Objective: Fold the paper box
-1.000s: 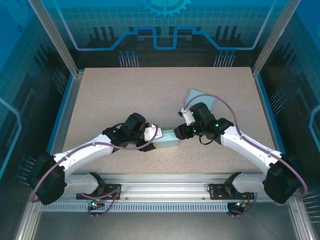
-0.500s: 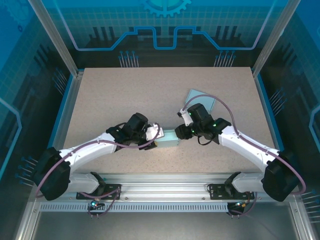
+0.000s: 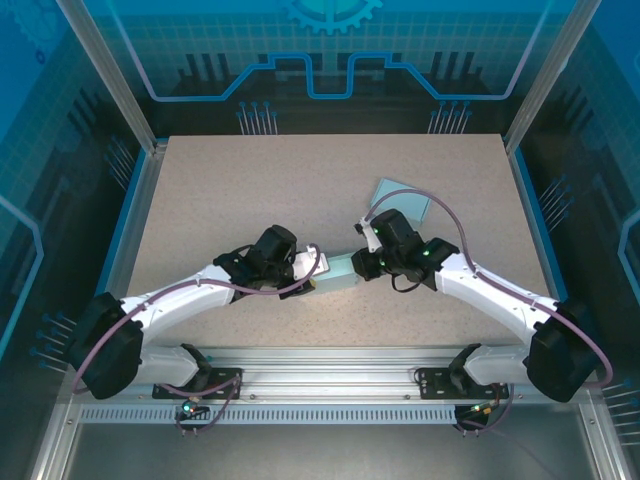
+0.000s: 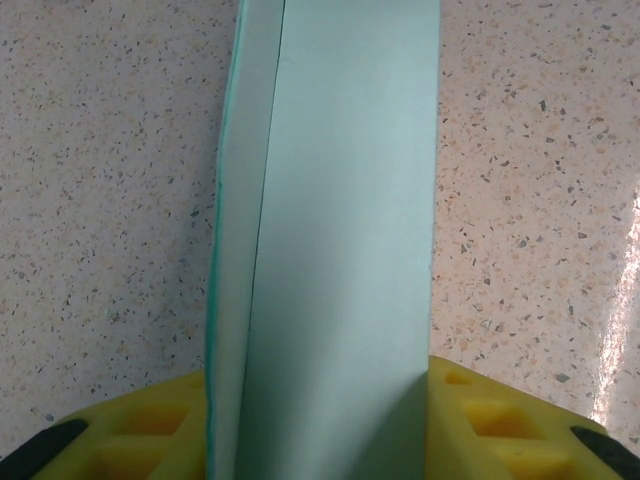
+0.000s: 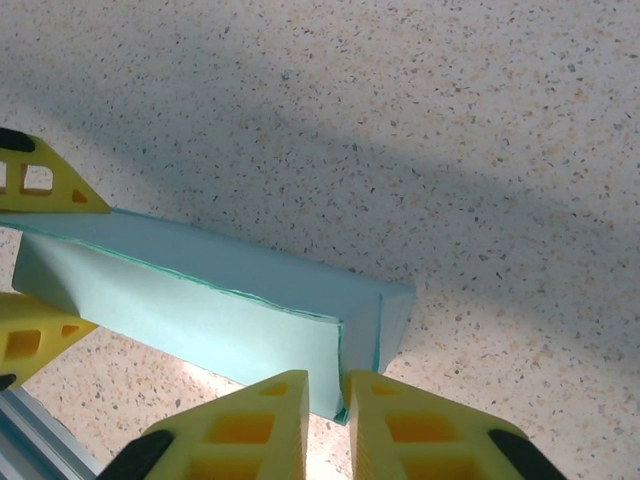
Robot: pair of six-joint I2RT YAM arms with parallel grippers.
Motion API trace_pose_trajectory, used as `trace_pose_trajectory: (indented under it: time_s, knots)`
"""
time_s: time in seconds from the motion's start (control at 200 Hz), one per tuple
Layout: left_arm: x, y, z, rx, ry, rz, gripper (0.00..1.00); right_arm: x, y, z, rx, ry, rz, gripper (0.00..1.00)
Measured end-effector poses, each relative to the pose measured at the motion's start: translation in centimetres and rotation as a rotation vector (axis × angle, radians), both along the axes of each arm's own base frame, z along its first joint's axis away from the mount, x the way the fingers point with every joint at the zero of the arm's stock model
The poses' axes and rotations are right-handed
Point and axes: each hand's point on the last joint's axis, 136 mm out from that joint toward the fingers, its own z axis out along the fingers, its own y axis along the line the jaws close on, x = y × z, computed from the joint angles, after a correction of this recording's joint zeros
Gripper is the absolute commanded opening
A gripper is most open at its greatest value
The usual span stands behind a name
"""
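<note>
One speckled table [image 3: 200, 200] spread beneath everything we saw, with the paper box [image 3: 338, 273] held above it. At the box's left end the left gripper [image 4: 318, 395] clamped its full width; at the box's right end the right gripper [image 5: 327, 400] pinched one wall, jaws narrow.

The top external camera hangs high above and behind the near edge of the tabletop [image 3: 250, 190], looking down and forward over the whole surface from far off. The left wrist camera sits just behind the left pincer [image 4: 320, 410] and faces along the paper box [image 4: 340, 200] at very short range. The right wrist camera looks steeply down past the right pincer [image 5: 342, 390] from slightly farther back. All three views share the box and the speckled surface beside it.
</note>
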Motion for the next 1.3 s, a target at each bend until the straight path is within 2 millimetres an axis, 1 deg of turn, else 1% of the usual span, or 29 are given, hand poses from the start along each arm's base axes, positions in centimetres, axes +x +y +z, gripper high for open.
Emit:
trace_pose_trajectory:
  time_s: [0.205,0.525,0.69,1.041,1.121,1.301]
  knots:
    - [0.09,-0.16,-0.03,0.002,0.002,-0.002,0.41,0.09,-0.07,-0.02,0.004,0.007,-0.044,0.16]
    - [0.18,-0.48,-0.09,0.018,-0.011,-0.003,0.40,0.34,-0.33,-0.09,0.024,0.034,-0.120,0.07]
    - [0.39,-0.85,-0.12,0.025,-0.017,-0.005,0.40,0.53,-0.36,0.11,0.032,0.050,-0.154,0.07]
    - [0.53,-0.86,-0.08,0.031,-0.023,-0.001,0.41,0.69,-0.49,0.01,0.021,0.058,-0.169,0.06]
    - [0.56,-0.84,-0.08,0.033,-0.025,0.001,0.43,0.73,-0.51,-0.02,0.017,0.053,-0.168,0.05]
    - [0.64,-0.82,-0.12,0.035,-0.026,0.011,0.53,0.78,-0.43,-0.29,-0.006,0.020,-0.162,0.05]
